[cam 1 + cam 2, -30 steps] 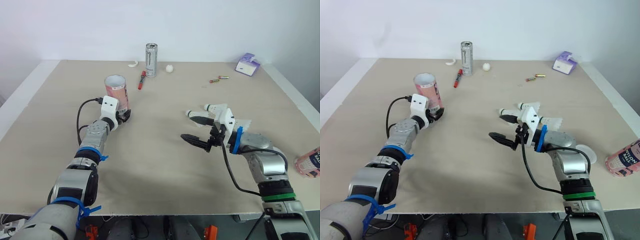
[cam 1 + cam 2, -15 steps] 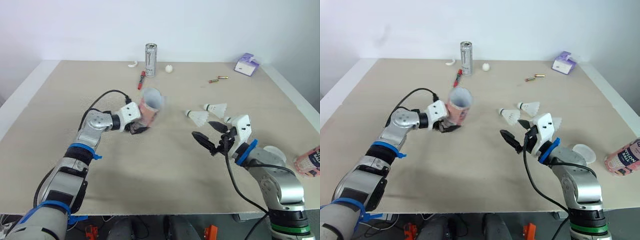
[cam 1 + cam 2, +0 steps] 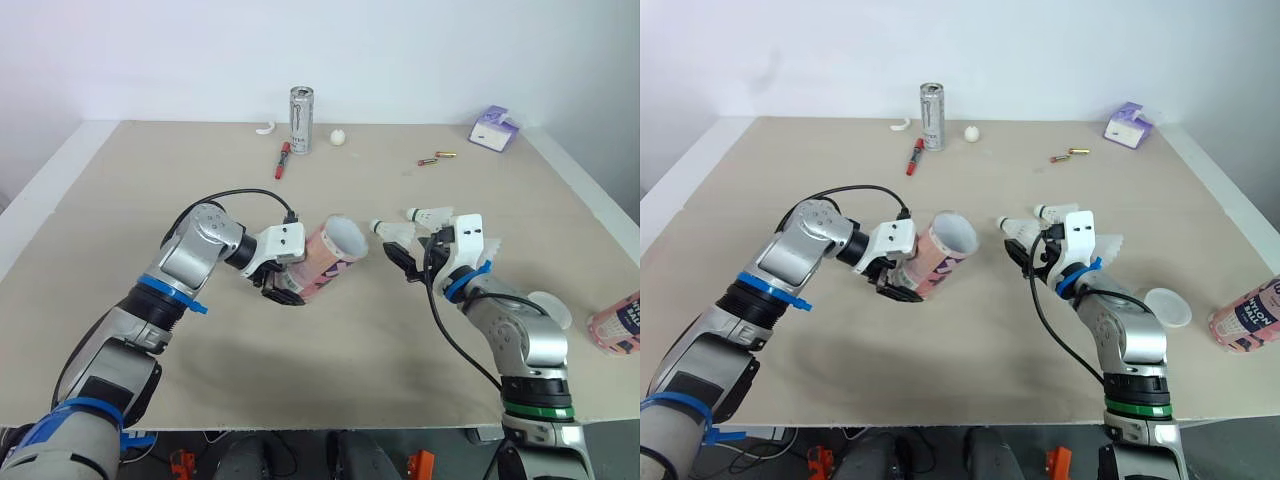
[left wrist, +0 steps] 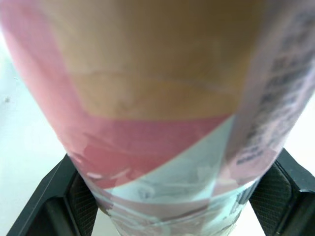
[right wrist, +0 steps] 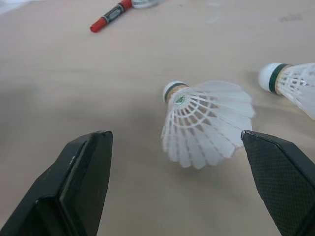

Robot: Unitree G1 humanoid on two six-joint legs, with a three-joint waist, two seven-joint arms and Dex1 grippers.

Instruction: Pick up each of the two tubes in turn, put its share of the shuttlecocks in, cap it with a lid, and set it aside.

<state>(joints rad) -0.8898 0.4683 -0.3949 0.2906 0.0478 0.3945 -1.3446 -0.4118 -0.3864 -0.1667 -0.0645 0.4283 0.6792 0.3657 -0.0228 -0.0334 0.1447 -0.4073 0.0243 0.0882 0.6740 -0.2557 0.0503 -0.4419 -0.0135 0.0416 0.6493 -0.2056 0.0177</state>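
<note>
Eye views: a beige tabletop (image 3: 300, 380) meets a white wall (image 3: 150, 50). Near the tabletop's middle, the left gripper (image 3: 280, 283) clamps a tilted pink tube (image 3: 330, 255).
Left wrist: fingers (image 4: 283, 196) pinch the tube.
Right wrist: the right gripper (image 5: 179, 191) spreads wide before a shuttlecock (image 5: 206, 123) lying on the tabletop.

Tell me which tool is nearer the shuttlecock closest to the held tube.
Right. The right tool is open just before the shuttlecock; the left tool, shut on the pink tube, lies farther off past the tube's mouth.
</note>
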